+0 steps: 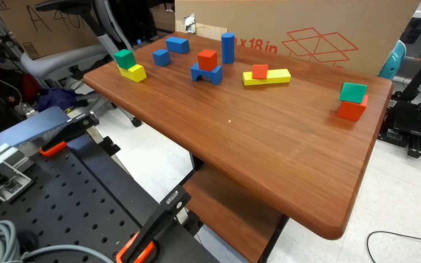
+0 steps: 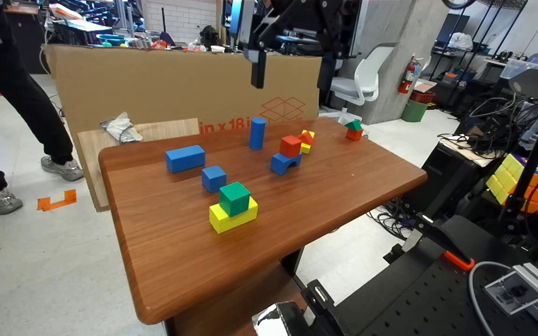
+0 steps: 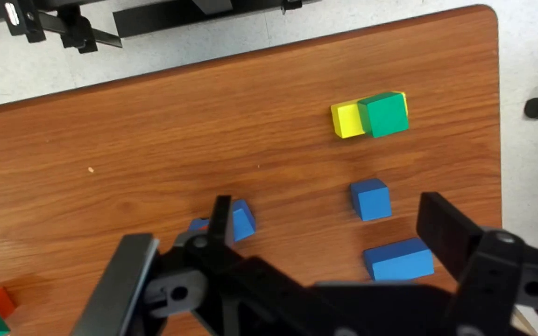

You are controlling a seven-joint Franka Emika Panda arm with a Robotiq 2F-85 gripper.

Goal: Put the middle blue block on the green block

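Note:
The middle blue block (image 1: 161, 57) is a small plain blue cube resting on the table, also in an exterior view (image 2: 214, 178) and the wrist view (image 3: 372, 200). The green block (image 1: 124, 58) is a green cube of similar size on a yellow block (image 1: 133, 74); it shows in an exterior view (image 2: 235, 199) and the wrist view (image 3: 387, 115). My gripper (image 2: 292, 87) is open and empty, high above the table. In the wrist view its fingertips (image 3: 328, 198) are wide apart, with the blue cube seen between them, closer to the right finger. The gripper is out of sight in an exterior view.
A longer blue block (image 1: 177, 45) lies near the blue cube. A tall blue cylinder (image 1: 228, 47) stands by a blue arch (image 1: 196, 73) bearing a red cube (image 1: 207, 60). Farther along are a long yellow block (image 1: 278, 76) with a red piece and a green prism (image 1: 353, 92) on a red block.

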